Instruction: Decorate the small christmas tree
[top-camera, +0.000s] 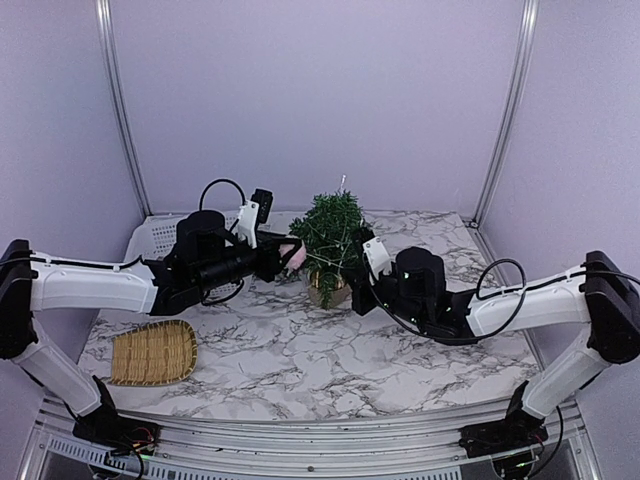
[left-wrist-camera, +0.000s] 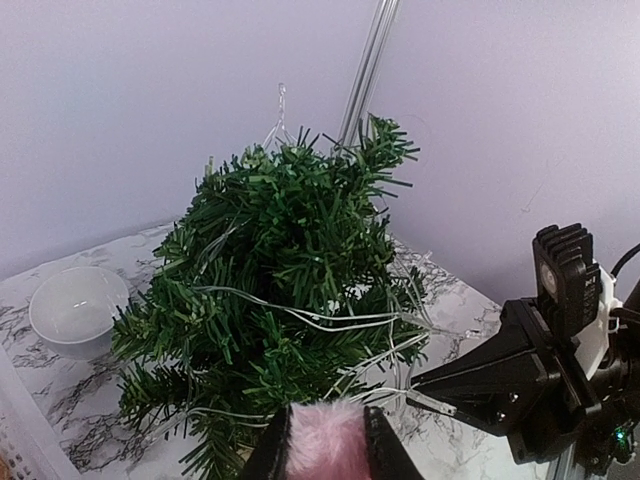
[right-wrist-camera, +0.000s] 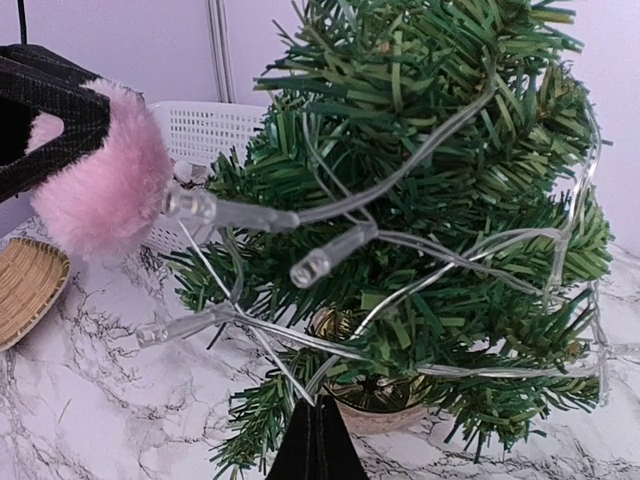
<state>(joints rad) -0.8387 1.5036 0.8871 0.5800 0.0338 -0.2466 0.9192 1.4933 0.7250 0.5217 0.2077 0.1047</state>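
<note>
1. The left arm (top-camera: 100, 285) and the right arm (top-camera: 520, 305) are stretched low over the table (top-camera: 300, 350), meeting near its far middle.
2. One pink fluffy ball (right-wrist-camera: 105, 185) is gripped in the left pincer (top-camera: 288, 252), just beside the left branches.
3. The right pincer (right-wrist-camera: 316, 445) is closed at the tree's lower right. Whether a wire is pinched cannot be told.
4. One small christmas tree (top-camera: 333, 235), wrapped in one light string (right-wrist-camera: 400, 190), is stood at the far middle.
5. One woven tray (top-camera: 153, 352) is seen near left, and one white basket (top-camera: 160, 235) far left with one white bowl (left-wrist-camera: 75, 308) by it.

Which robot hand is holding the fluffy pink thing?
The left hand, left of the small christmas tree. It pinches the pink fluffy ball; the right hand is shut with no fluff in it.
</note>
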